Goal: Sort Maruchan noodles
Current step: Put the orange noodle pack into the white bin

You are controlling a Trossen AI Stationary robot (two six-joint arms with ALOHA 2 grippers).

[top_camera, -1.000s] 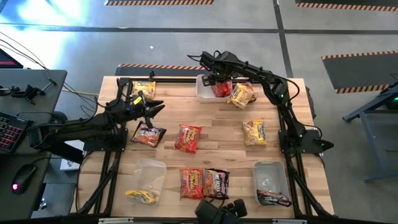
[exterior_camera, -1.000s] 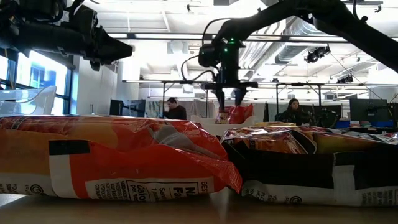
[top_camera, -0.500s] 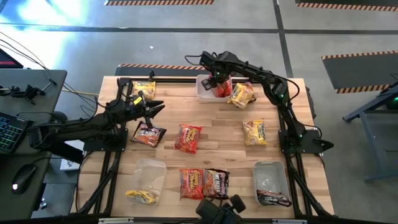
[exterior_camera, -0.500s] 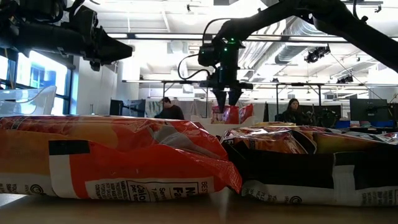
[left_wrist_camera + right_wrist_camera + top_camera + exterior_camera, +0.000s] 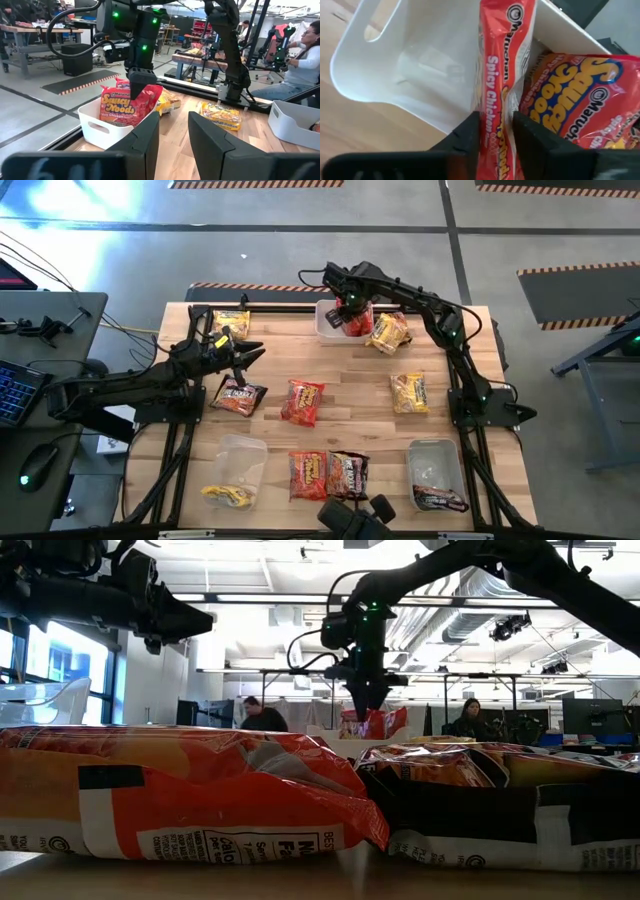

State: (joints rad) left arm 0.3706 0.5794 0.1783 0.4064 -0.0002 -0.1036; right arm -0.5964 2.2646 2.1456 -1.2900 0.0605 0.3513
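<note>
My right gripper [image 5: 350, 308] reaches into the white tub [image 5: 326, 326] at the table's far edge and is shut on a red-orange Maruchan packet [image 5: 501, 60] standing on edge inside. A second red packet [image 5: 570, 95] lies beside it in the tub. My left gripper [image 5: 246, 352] hovers open above the table's left side, near a dark packet [image 5: 238, 395] and a yellow one [image 5: 230, 320]. Its wrist view shows its fingers [image 5: 172, 132] apart, and the right gripper [image 5: 138, 90] on the red packet [image 5: 120, 107] farther off. My right gripper pinches the red packet's upper long edge [image 5: 495, 107] between its two fingers [image 5: 469, 132], coming from above and pointing down. The fingers lie across the edge. The packet stands upright on edge in the white tub, against the second red packet.
Loose packets lie flat on the wood: yellow [image 5: 388, 332] beside the white tub, yellow [image 5: 409, 392], red [image 5: 303, 402], red [image 5: 308, 473], dark [image 5: 347, 473]. Two clear tubs sit near the front: one [image 5: 238, 460] with a yellow packet [image 5: 226, 495], one [image 5: 432, 460] with a dark packet [image 5: 440, 498].
My right gripper has shut: its fingertips stood apart above the tub a second ago, narrowed, and now meet on the red packet. It has shifted slightly away from the far edge. The left arm has kept still.
</note>
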